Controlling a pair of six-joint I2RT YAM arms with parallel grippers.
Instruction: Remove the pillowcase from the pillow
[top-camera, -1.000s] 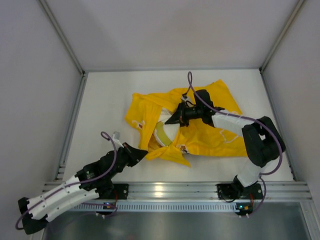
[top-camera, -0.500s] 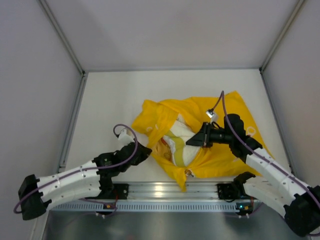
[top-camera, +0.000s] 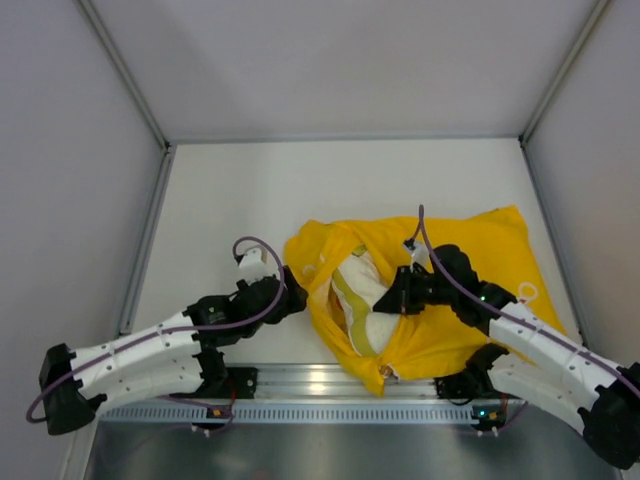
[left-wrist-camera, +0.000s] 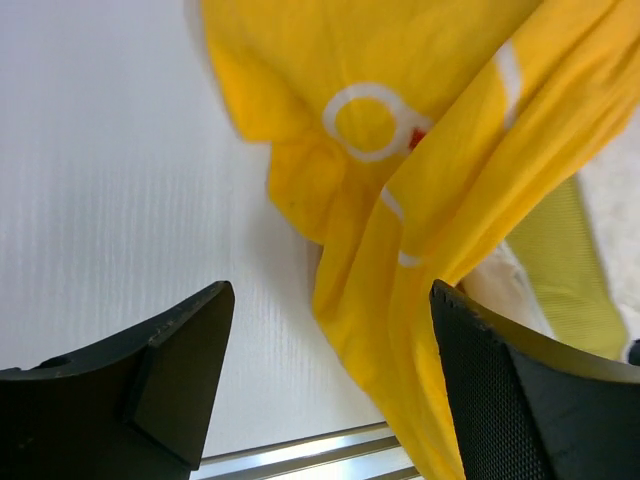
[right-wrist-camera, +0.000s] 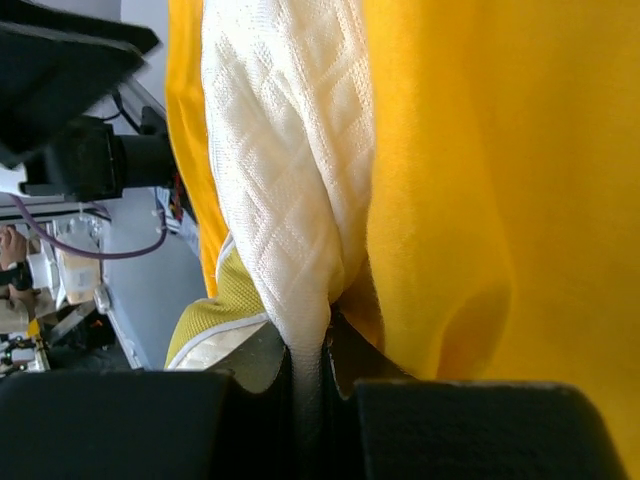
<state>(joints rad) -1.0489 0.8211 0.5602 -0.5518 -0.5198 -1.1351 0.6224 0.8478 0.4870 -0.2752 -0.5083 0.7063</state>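
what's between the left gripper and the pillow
A fold of the yellow pillowcase lies between the open left gripper and the pillow; top and left wrist views show it.

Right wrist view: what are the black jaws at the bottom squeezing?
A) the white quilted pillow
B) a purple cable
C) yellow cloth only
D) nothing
A: a fold of the white quilted pillow runs down into the shut jaws, with the yellow pillowcase lying beside it.

The pillowcase (top-camera: 480, 260) lies on the near right part of the table (top-camera: 230, 200). The pillow (top-camera: 362, 285) sits partly inside it, showing at its left opening. The left end effector (top-camera: 298, 300) is just left of the pillowcase, and the right end effector (top-camera: 387, 303) is at the pillow's right edge.
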